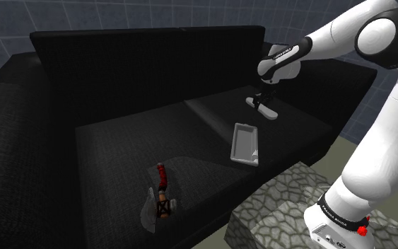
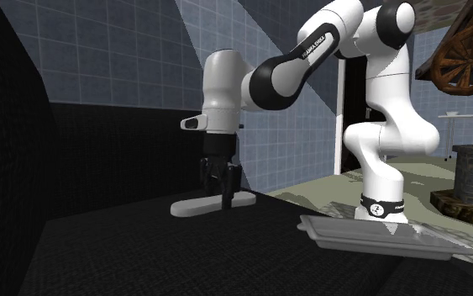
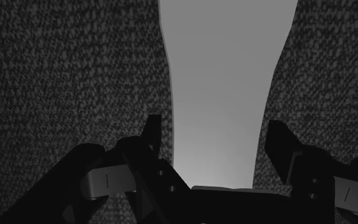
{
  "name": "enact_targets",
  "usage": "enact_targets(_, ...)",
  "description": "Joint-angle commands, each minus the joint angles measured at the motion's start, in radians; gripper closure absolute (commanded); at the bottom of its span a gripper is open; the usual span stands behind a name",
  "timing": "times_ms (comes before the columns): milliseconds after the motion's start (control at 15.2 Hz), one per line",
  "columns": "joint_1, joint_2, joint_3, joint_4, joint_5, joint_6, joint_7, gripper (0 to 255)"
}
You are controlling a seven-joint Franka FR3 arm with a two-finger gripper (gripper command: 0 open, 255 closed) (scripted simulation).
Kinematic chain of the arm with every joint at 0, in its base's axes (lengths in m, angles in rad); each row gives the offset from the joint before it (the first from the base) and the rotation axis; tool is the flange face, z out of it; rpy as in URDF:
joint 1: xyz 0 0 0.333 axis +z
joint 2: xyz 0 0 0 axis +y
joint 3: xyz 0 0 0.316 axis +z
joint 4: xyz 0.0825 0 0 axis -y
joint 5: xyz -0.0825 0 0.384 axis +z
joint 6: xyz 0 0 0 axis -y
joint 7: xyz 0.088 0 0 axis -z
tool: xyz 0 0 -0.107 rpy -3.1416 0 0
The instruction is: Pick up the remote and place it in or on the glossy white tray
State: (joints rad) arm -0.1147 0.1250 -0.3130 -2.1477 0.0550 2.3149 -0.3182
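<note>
The remote (image 1: 270, 115) is a plain pale grey bar lying flat on the black sofa's seat cushion (image 1: 133, 141), near the backrest. My gripper (image 1: 263, 106) points straight down on it and is open around its narrow middle. From the second exterior view the remote (image 2: 188, 208) sticks out on both sides of the gripper (image 2: 223, 198). In the wrist view the remote (image 3: 228, 76) runs away from the gripper (image 3: 215, 137), with the fingers (image 3: 152, 133) standing clear of its two long edges. The glossy white tray (image 1: 245, 143) lies on the seat nearer the front edge, a short way from the remote; its rim (image 2: 377, 235) is low.
A red and dark small object on a pale piece (image 1: 160, 198) lies at the sofa's front corner. The stone-patterned stand (image 1: 282, 205) sits beside the sofa. The tall black backrest (image 1: 148, 64) rises right behind the remote. A wooden wheel structure (image 2: 470, 59) stands far off.
</note>
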Motion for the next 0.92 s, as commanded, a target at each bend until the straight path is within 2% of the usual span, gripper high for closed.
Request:
enact_targets(0, 0.001, -0.015, -0.001, 0.010, -0.007, -0.024, 0.006, 255)
enact_targets(858, 0.006, -0.097, -0.003, 0.099, -0.042, -0.190, 0.030, 255)
